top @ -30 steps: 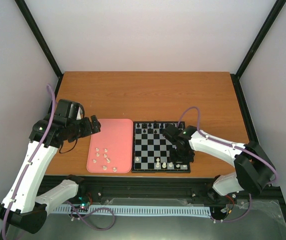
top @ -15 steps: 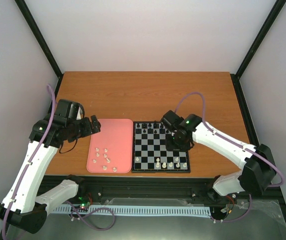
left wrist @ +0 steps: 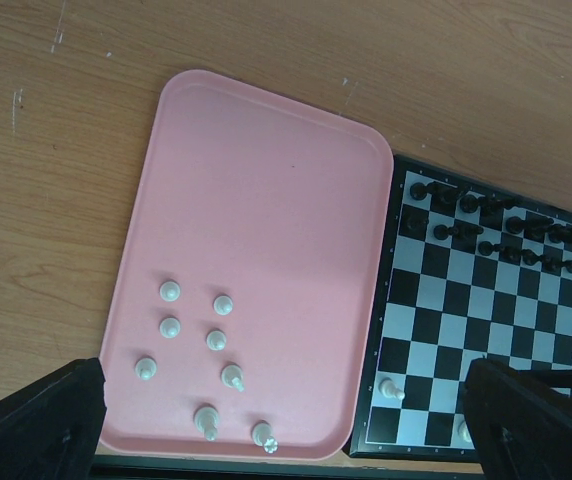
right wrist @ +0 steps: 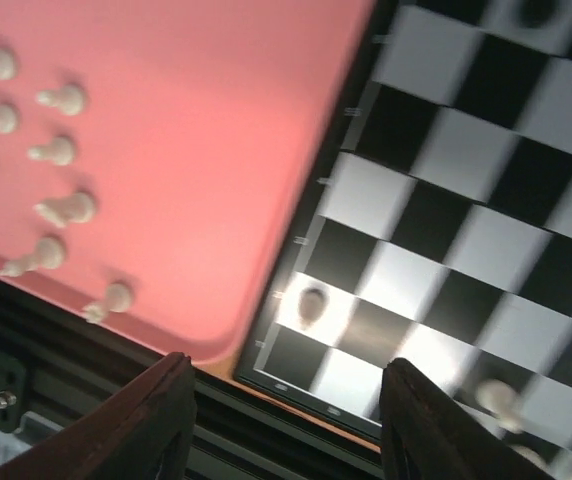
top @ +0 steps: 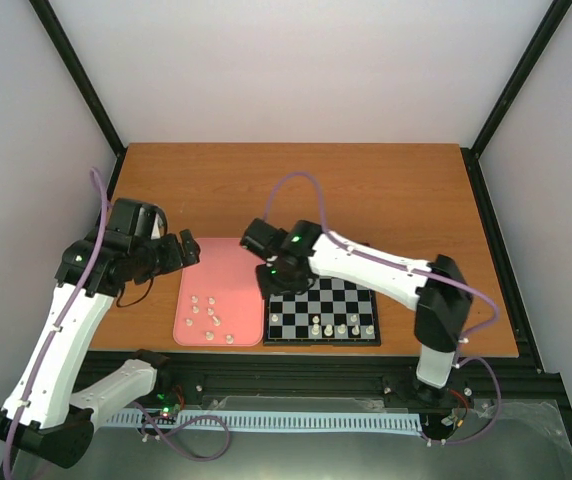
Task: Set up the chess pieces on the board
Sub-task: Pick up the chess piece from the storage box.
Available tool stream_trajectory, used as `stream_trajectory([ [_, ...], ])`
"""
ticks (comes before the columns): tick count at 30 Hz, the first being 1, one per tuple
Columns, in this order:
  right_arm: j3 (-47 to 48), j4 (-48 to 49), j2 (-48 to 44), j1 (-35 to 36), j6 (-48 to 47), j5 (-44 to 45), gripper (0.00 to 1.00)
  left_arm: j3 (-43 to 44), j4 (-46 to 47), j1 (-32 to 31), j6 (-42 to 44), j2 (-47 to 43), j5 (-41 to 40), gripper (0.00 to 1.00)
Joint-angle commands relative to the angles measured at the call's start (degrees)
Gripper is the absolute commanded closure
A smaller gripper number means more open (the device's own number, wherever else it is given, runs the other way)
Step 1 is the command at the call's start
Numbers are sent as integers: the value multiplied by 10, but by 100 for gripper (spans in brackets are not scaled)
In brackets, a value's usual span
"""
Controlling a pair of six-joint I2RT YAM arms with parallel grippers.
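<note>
The board lies right of the pink tray. Several cream-white chess pieces stand on the tray's near half, and a few more on the board's near rows. The black pieces fill the board's far rows in the left wrist view. My right gripper is open and empty, hovering over the board's left edge; its view shows a white pawn beyond its fingers. My left gripper is open and empty, held above the tray's left edge.
The tray touches the board's left side; its far half holds nothing. The table's near edge and a black rail run just below the tray and board. My right arm lies across the board's far rows.
My right gripper swung left across the board, from its right side to its left edge by the tray. The left arm has not moved.
</note>
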Motion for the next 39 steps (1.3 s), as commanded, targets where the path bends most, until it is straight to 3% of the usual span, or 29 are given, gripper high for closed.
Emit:
stream_trajectory([
  [1,71,27,76,47,-10,-17,48,27,-15,1,4,-14,-12,0],
  [14,208,29,253,111,-53,-93,47,22,-26,0,-3,-28,-17,0],
  [32,199,31,295,121,-51,-112,56,13,-30,1,-1,-38,-18,0],
  [39,197,30,298,121,-51,-112,66,9,-31,1,-1,-40,-18,0],
])
